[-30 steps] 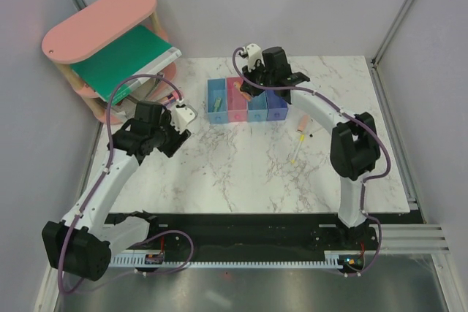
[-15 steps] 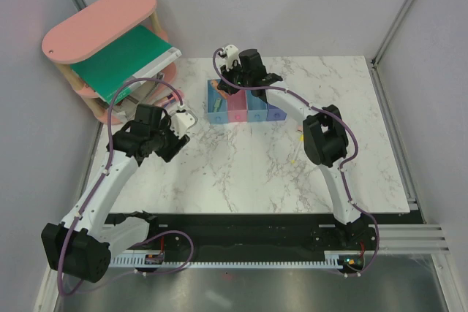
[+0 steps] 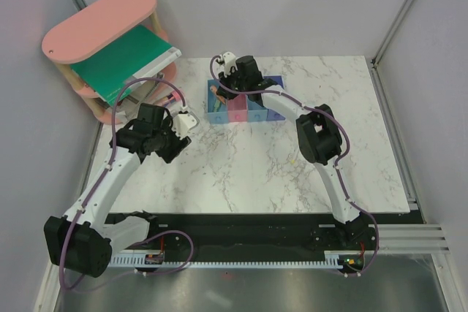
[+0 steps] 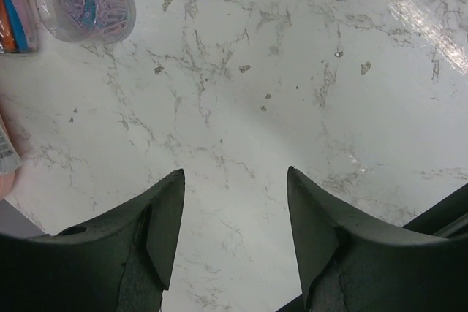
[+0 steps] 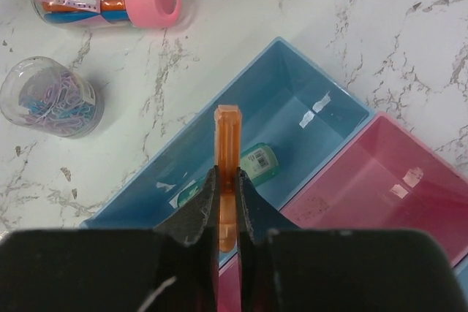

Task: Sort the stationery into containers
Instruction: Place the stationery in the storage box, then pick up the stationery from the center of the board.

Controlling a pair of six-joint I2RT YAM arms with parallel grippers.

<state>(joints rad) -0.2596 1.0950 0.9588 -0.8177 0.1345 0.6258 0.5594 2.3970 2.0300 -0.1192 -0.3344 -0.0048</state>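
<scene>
My right gripper (image 5: 227, 180) is shut on an orange crayon-like stick (image 5: 226, 137) and holds it above the leftmost light blue bin (image 5: 292, 93). A mint-green capsule (image 5: 258, 163) lies inside that bin. The pink bin (image 5: 395, 180) adjoins it on the right. In the top view the right gripper (image 3: 221, 91) hangs over the left end of the row of four bins (image 3: 274, 113). My left gripper (image 4: 234, 213) is open and empty over bare marble; in the top view the left gripper (image 3: 188, 120) is left of the bins. A thin yellow stick (image 3: 293, 157) lies partly hidden by the right arm.
A clear tube with a pink cap (image 5: 110, 1) and a clear pot of paper clips (image 5: 51, 98) lie left of the bins; the pot also shows in the left wrist view (image 4: 85, 1). A pink oval-topped shelf (image 3: 99, 23) holding a green book (image 3: 124, 60) stands at the back left.
My right gripper has moved left along the row of bins with the orange stick, from the middle to above the leftmost light blue bin. The left arm has barely moved.
</scene>
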